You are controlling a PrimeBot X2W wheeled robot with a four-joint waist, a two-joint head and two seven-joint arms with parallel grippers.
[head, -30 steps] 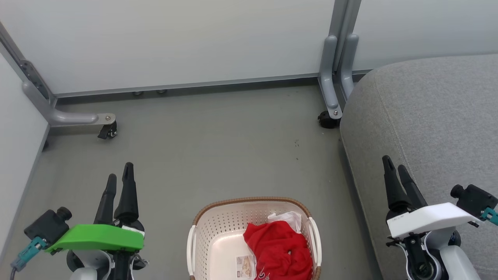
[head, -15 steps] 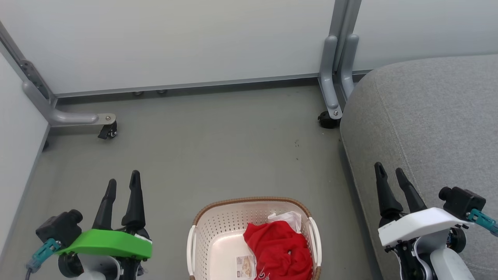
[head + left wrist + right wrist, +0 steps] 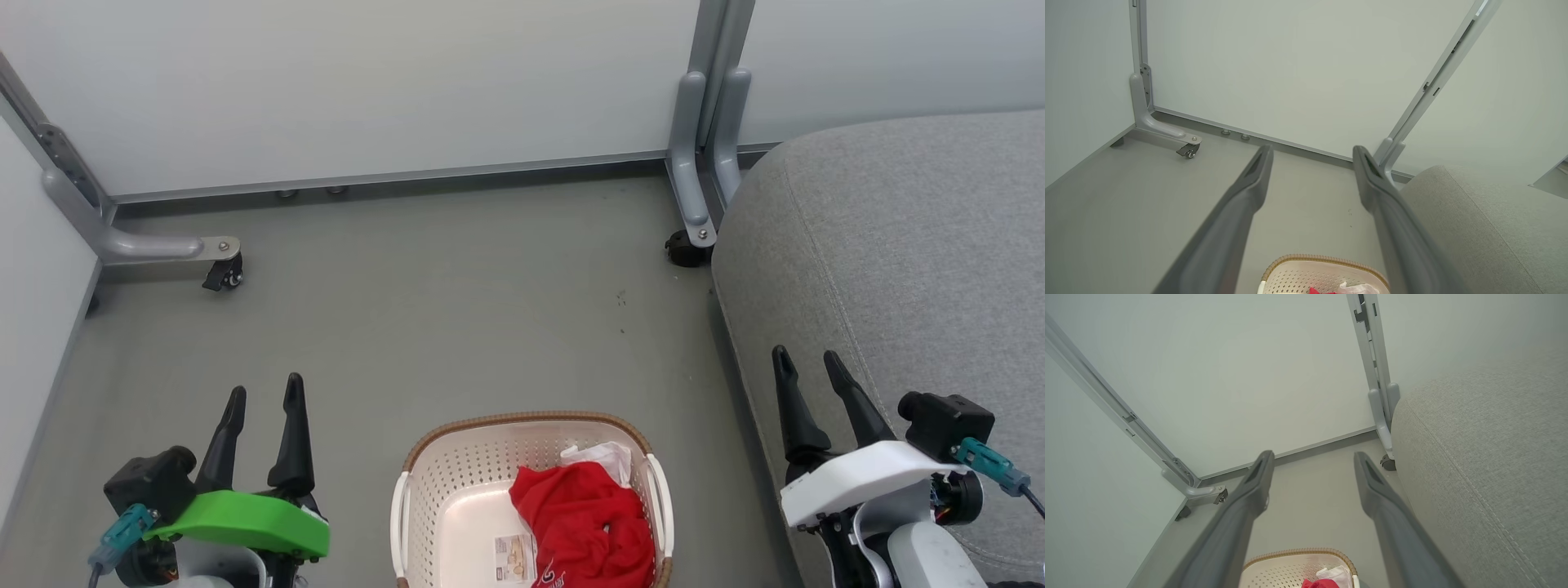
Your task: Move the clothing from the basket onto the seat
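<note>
At near left, our left gripper (image 3: 265,386) hangs with fingers spread apart, holding nothing. At near right, our right gripper (image 3: 806,354) is equally spread and empty, close to the grey seat (image 3: 898,245). Between them, the basket (image 3: 457,482) sits on the floor (image 3: 449,310) with red and white clothing (image 3: 584,523) inside.

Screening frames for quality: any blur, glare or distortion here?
Head view: even light, no glare, basket and clothing sharp. Left wrist view: wide-angle lens splays the partition posts; left gripper blurs near the bottom edge. Right wrist view: seat partly soft.
</note>
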